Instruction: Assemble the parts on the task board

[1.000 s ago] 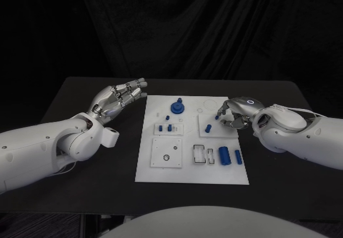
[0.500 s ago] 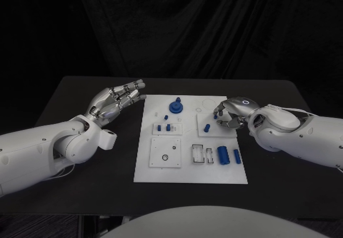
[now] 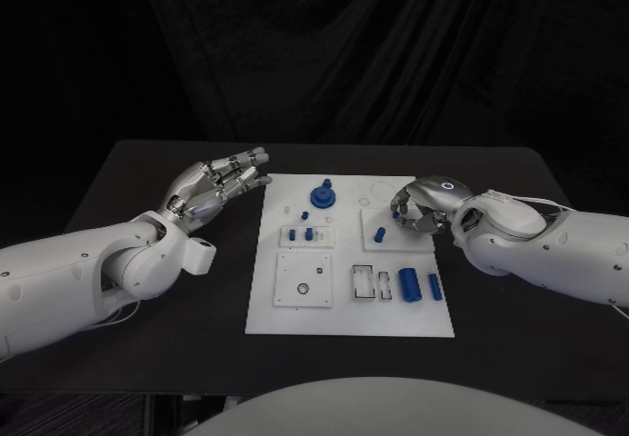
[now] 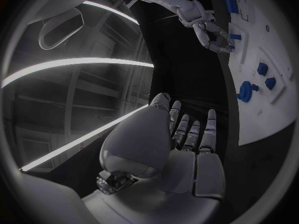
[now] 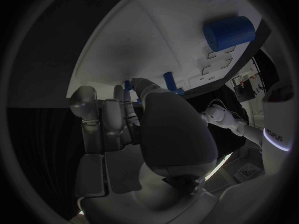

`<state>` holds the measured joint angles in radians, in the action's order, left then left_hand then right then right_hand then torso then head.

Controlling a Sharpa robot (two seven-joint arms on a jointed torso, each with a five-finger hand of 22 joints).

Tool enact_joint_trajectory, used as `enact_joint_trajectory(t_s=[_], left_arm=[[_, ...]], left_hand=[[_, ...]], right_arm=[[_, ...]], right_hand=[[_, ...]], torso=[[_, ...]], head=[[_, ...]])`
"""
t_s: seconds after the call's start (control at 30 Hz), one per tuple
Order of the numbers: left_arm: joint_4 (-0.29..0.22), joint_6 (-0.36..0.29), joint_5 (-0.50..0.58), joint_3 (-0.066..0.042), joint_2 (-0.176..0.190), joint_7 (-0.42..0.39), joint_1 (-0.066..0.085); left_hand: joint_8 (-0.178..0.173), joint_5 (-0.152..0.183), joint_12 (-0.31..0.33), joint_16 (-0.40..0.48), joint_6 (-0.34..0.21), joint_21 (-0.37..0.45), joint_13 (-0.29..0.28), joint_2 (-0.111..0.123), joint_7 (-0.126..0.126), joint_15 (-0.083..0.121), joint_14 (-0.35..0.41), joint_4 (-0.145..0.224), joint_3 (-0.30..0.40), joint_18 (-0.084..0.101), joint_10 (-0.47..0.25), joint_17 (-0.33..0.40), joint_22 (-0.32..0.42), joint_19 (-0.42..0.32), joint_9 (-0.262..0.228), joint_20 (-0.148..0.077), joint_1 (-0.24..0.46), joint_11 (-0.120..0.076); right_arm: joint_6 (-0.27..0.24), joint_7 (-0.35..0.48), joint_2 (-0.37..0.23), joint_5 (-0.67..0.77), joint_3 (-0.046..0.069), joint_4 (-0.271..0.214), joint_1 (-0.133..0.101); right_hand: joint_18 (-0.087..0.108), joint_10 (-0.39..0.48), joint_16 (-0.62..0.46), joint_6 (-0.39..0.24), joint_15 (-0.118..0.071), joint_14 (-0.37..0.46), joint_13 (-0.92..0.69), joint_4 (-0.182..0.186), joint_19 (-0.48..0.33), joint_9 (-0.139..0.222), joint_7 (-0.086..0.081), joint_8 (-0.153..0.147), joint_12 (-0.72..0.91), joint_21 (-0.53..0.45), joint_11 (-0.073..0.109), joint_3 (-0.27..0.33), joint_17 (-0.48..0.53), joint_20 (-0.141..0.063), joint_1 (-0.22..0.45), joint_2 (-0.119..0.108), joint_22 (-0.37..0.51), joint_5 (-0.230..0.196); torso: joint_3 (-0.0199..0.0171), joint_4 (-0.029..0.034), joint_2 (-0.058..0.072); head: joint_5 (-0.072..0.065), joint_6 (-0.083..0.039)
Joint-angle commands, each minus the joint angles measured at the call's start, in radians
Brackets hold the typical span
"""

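Right hand: the silver many-fingered right hand (image 3: 422,207) sits over the far right part of the board, fingers curled down round a small blue peg (image 3: 397,214). The right wrist view shows fingertips (image 5: 132,86) at a blue piece, so it looks pinched, though I cannot tell how firmly.

Left hand: the silver left hand (image 3: 214,184) hovers above the black table (image 3: 157,173), just off the board's left edge, fingers stretched apart and grasping nothing; the left wrist view shows the same bare palm (image 4: 187,149).

Board: the flat white rectangular task board (image 3: 352,322) lies mid-table, between the two hands.

Parts count: one round blue knob on a stem (image 3: 324,194) at the far middle; one short blue peg (image 3: 380,234) standing just nearer than the right hand; three or so small blue pegs (image 3: 302,233) on the left-middle plate, too small to count surely; one fat blue cylinder (image 3: 409,282) and one slimmer blue bar (image 3: 435,288) lying side by side near right.

Risk: the peg probably needs to go straight down into its socket. A tilted pinch could jam or drop it, and the curled fingers could knock over the short peg just beside them.
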<state>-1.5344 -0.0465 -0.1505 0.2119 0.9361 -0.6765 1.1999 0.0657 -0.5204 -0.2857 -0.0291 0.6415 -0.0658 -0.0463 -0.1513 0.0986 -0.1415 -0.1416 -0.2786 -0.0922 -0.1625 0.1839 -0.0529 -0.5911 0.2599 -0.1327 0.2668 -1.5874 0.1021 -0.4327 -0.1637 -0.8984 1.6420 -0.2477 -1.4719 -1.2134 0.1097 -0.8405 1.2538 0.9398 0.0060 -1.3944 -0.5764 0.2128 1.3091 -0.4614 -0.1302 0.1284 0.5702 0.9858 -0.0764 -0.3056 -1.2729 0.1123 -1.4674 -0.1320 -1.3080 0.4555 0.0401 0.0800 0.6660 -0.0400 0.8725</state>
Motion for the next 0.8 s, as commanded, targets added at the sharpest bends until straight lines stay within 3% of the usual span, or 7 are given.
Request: enact_joint_trajectory(t_s=[0.03,0.4,0.8], left_arm=[[0.001,0.018,0.009,-0.001,-0.003,-0.055,-0.003],[0.01,0.03,0.009,-0.001,-0.01,-0.038,-0.01],[0.017,0.04,0.009,-0.001,-0.014,-0.028,-0.021]], left_hand=[[0.003,-0.006,-0.008,-0.001,0.0,-0.005,0.0,0.0,0.007,-0.007,-0.006,0.0,-0.004,-0.017,0.0,-0.003,-0.004,0.002,0.001,0.01,-0.014,0.007],[0.004,-0.015,-0.023,-0.012,0.003,-0.014,-0.001,-0.006,0.009,-0.032,-0.046,0.006,0.001,-0.015,0.003,-0.013,0.001,0.03,0.004,0.024,-0.042,0.015],[0.005,-0.019,-0.025,-0.016,0.004,-0.017,0.0,-0.005,0.01,-0.041,-0.056,0.011,0.004,-0.011,0.002,-0.015,0.004,0.041,0.004,0.025,-0.052,0.019]], right_arm=[[-0.029,0.014,0.007,0.008,0.0,0.008,0.003],[-0.026,0.018,0.029,0.008,0.0,0.038,0.01],[-0.02,0.018,0.038,0.008,0.0,0.048,0.015]], right_hand=[[-0.002,-0.028,0.01,0.016,-0.003,-0.012,0.016,-0.006,0.017,-0.011,0.0,0.013,-0.011,0.019,0.004,-0.006,-0.003,-0.002,-0.003,0.014,-0.121,0.004],[-0.005,-0.08,0.013,0.044,-0.01,-0.02,0.062,-0.036,0.031,-0.041,0.003,0.038,-0.046,0.037,0.011,-0.01,0.005,-0.01,-0.026,0.028,-0.125,0.0],[-0.005,-0.105,0.004,0.058,-0.01,-0.018,0.094,-0.044,0.032,-0.059,0.003,0.049,-0.076,0.034,0.009,-0.006,0.019,-0.01,-0.026,0.028,-0.124,-0.01]], torso=[[0.0006,0.0005,-0.001],[0.0005,-0.0013,-0.001],[0.0015,0.0004,0.0]], head=[[0.0,0.0],[0.001,0.0],[-0.004,0.0]])
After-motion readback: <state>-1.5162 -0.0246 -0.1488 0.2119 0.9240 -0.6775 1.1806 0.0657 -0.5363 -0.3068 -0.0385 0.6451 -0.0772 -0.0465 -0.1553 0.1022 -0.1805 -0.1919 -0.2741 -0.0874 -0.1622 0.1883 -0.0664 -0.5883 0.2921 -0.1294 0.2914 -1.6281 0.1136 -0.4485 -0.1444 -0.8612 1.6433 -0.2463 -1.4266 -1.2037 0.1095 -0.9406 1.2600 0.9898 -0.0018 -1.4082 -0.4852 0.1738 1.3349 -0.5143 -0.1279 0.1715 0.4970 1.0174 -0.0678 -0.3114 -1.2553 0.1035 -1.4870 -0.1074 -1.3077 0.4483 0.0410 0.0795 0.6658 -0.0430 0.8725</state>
